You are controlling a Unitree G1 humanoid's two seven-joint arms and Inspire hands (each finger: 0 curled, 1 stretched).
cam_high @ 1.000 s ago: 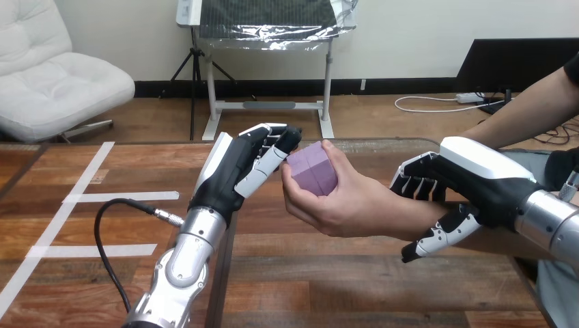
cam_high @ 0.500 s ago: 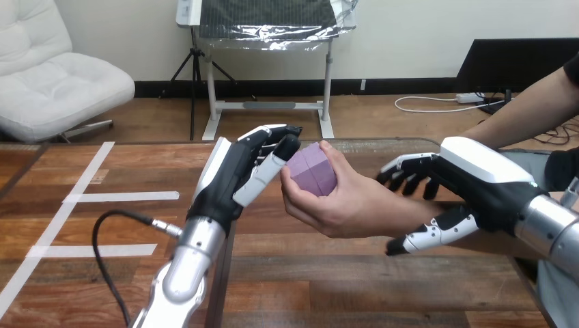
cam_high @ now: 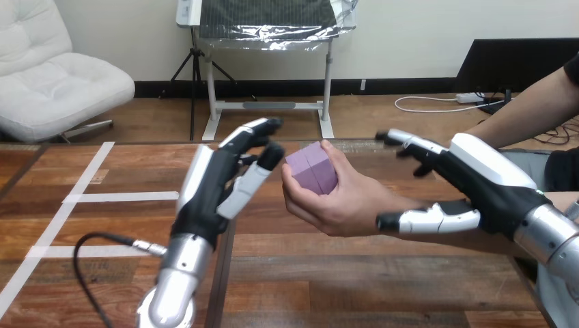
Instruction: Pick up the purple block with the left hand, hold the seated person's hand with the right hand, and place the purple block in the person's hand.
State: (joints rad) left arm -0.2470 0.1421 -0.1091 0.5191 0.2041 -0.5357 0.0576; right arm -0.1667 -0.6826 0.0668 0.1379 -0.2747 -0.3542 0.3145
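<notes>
Far left: white tape (cam_high: 82, 197) strips on table (cam_high: 355, 287).

Left of centre: left hand (cam_high: 218, 181) raised over table, fingers partly bent and close together, nothing held. Thumb tip just beside block, narrow gap visible, no contact.

Centre: block (cam_high: 312, 169), purple, seated in person's hand (cam_high: 345, 205). Gripped between thumb at top edge and fingers curled beneath its near side. Held clear of table.

Right: right hand (cam_high: 488, 184) opened wide. Fingers straight, reaching out above person's wrist (cam_high: 410, 205); thumb straight along near side of wrist. Nothing curled round wrist, nothing grasped. Contact between thumb and wrist: cannot tell.
</notes>
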